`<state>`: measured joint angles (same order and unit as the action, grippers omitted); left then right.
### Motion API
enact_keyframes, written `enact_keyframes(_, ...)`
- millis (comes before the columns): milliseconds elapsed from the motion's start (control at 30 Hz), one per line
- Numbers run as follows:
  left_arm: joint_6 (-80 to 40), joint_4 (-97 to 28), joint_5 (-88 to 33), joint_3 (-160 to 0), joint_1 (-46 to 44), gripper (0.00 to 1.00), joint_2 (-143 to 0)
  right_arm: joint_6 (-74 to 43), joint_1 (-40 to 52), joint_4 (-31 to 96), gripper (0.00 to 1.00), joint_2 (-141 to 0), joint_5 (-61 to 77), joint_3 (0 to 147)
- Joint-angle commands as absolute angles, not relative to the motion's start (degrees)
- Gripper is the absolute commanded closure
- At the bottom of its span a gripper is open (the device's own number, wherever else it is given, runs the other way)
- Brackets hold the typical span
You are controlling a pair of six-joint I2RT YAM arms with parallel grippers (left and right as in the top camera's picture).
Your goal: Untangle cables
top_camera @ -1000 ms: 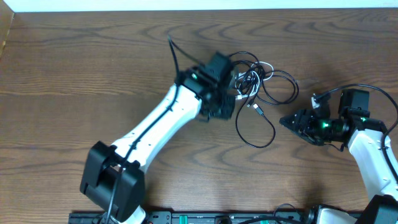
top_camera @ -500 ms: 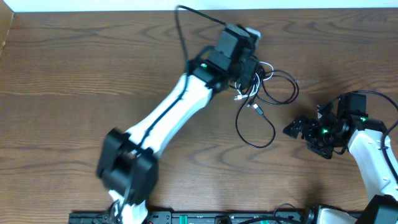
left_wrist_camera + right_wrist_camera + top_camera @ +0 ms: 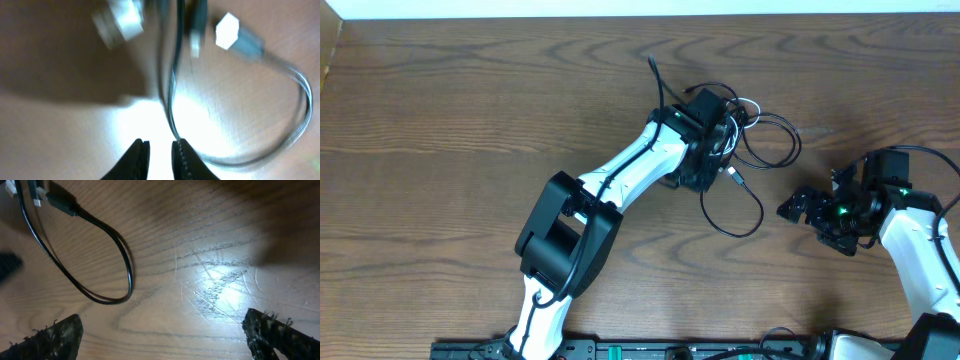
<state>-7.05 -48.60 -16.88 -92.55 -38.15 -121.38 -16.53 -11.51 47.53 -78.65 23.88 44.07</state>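
Here the right gripper (image 3: pixel 162 322) is spread wide. The left gripper (image 3: pixel 159 152) sits nearly closed by the cables (image 3: pixel 172 100). I cannot tell if it pinches one.

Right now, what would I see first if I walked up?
A knot of black and white cables on the wooden table, with one black loop trailing toward the near edge. The left gripper is right on the knot, and the right gripper sits wide open to one side.

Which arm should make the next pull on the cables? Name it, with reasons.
Left. The left gripper sits over the cables, fingers nearly together beside a black strand; whether it grips is unclear. The right gripper is open, off to the side over the table.
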Motion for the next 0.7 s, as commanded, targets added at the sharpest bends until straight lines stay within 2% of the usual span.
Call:
enact_keyframes(0, -7.7, -54.04, -24.4, -92.77, -38.57, 0.81, -120.55, -16.73, -11.64, 46.92, 0.01, -78.61, 23.73, 44.12)
enact_keyframes(133, -7.79, -51.48, -18.24, -93.03, -38.44, 0.62, -118.21, -16.71, -11.64, 45.82, 0.01, -78.61, 23.66, 44.12)
enact_keyframes(167, -7.79, -48.88, -16.56, -93.03, -38.44, 0.55, -117.23, -16.69, -11.64, 45.87, 0.01, -78.61, 23.66, 44.12)
enact_keyframes(200, -7.77, -46.24, -15.18, -93.03, -38.44, 0.38, -116.51, -16.71, -11.64, 45.87, 0.01, -78.61, 23.66, 44.12)
enact_keyframes(233, -7.77, -42.7, -13.61, -93.03, -38.44, 0.26, -115.85, -16.69, -11.64, 45.87, 0.01, -78.61, 23.62, 44.12)
enact_keyframes(267, -7.77, -39.57, -12.32, -93.03, -38.46, 0.22, -115.48, -16.69, -11.64, 45.89, 0.01, -78.61, 23.11, 44.12)
enact_keyframes(467, -7.77, -22.41, -9.15, -92.86, -38.46, 0.21, -117.16, -16.69, -11.64, 45.87, 0.01, -78.61, 22.39, 44.12)
enact_keyframes(667, -7.75, -15.66, -9.13, -92.86, -38.61, 0.25, -122.8, -16.69, -11.64, 45.87, 0.01, -78.61, 22.39, 44.12)
